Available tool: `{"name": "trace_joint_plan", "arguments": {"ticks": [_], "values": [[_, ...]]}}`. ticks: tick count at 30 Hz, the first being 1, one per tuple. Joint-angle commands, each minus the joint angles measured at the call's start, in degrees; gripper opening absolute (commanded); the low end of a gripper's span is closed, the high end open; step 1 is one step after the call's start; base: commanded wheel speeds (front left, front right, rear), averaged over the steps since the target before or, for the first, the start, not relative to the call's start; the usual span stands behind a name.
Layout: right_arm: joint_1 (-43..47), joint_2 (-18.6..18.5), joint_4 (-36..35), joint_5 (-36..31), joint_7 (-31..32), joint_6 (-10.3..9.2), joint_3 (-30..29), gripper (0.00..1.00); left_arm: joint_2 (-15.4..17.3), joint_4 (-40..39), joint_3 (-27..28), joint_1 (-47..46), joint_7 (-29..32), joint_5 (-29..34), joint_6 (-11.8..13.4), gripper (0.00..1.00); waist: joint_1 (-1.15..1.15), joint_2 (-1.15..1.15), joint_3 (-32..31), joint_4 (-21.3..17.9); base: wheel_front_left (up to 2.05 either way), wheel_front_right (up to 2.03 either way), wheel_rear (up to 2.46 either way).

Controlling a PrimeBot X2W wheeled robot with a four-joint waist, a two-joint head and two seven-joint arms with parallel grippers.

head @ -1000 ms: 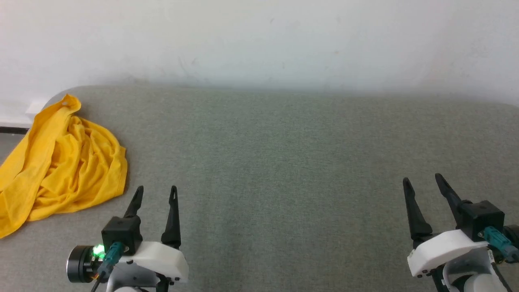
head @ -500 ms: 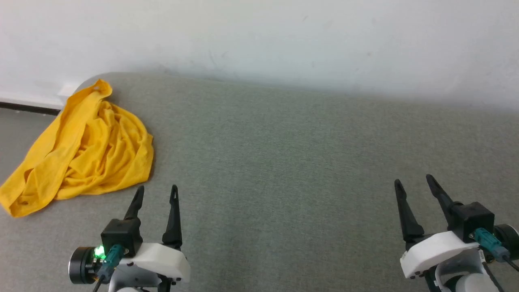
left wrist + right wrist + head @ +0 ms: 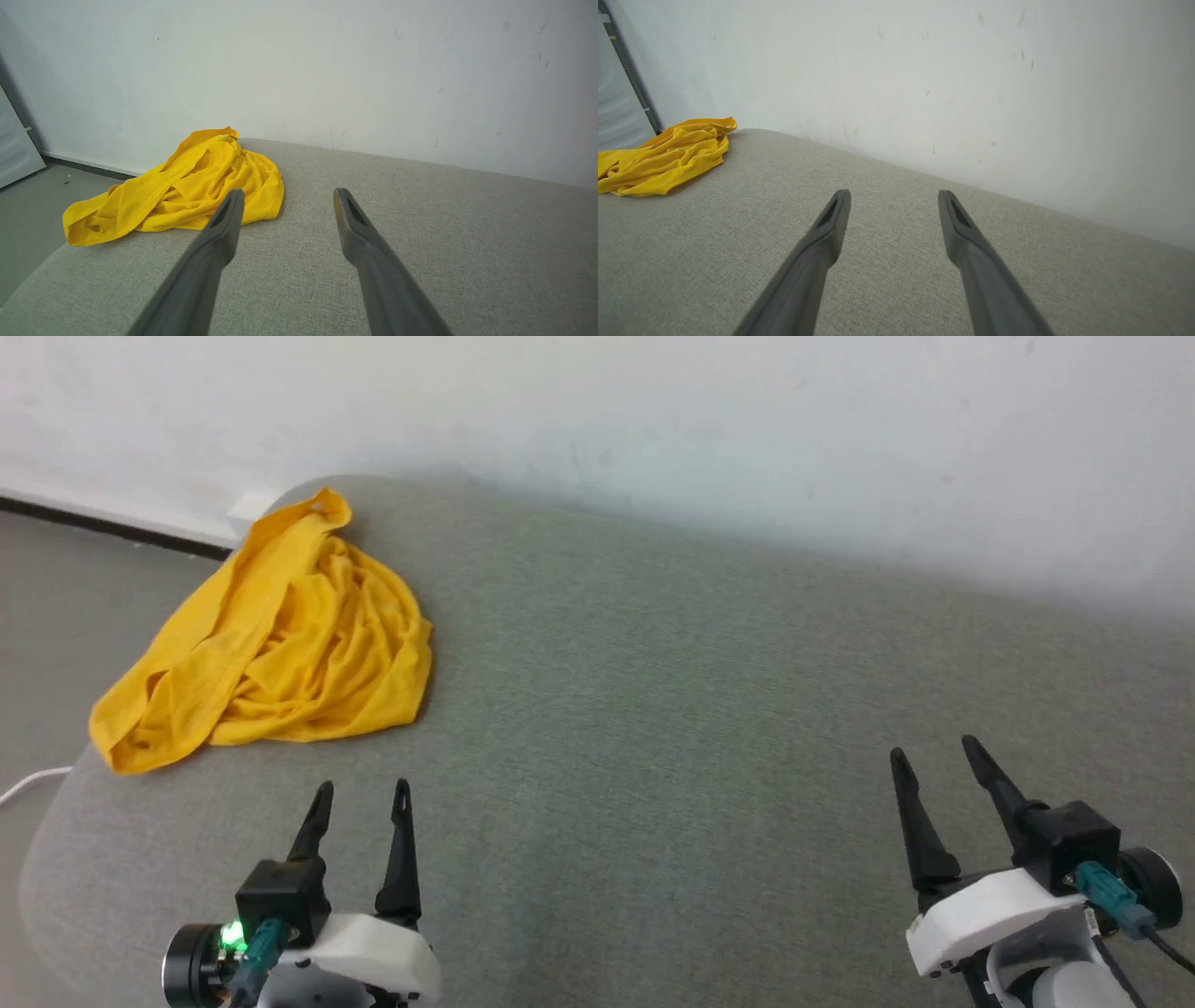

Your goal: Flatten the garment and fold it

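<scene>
**A:** Where is the garment?

**B:** The garment [image 3: 280, 635] lies crumpled in a heap at the far left corner of the grey, fabric-covered table [image 3: 653, 709]. One fold reaches the left edge. Only plain yellow cloth shows.

**A:** And the tools?

**B:** The left tool [image 3: 362, 786] is by the near left corner, its two dark fingers spread apart and holding nothing. The garment lies ahead of it, not touching. The right tool [image 3: 934, 747] is toward the near right, also spread and empty, well apart from the garment.

**A:** Anything else?

**B:** A white wall [image 3: 653, 420] runs along the table's far edge. A white cable [image 3: 28, 782] lies on the floor [image 3: 56, 597] by the left edge.
</scene>
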Motion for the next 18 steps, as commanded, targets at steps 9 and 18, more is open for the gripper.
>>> {"name": "trace_joint_plan", "arguments": {"ticks": [9, 18], "values": [[-0.3, 0.2, 1.6, 1.1, -1.4, -0.03, 1.5, 1.0, -0.2, 0.9, -0.1, 1.3, -1.4, -0.6, 0.2, 1.0, 0.0, -0.01, -1.1, 5.8, 0.0, 0.0, 0.0], [-0.3, 0.2, 3.1, 2.3, -2.5, -0.04, 3.2, 1.0, -0.1, 1.9, 0.1, 2.0, -2.5, -0.5, -0.3, 1.0, 0.0, -0.01, -2.3, 10.2, 0.0, 0.0, 0.0]]}}
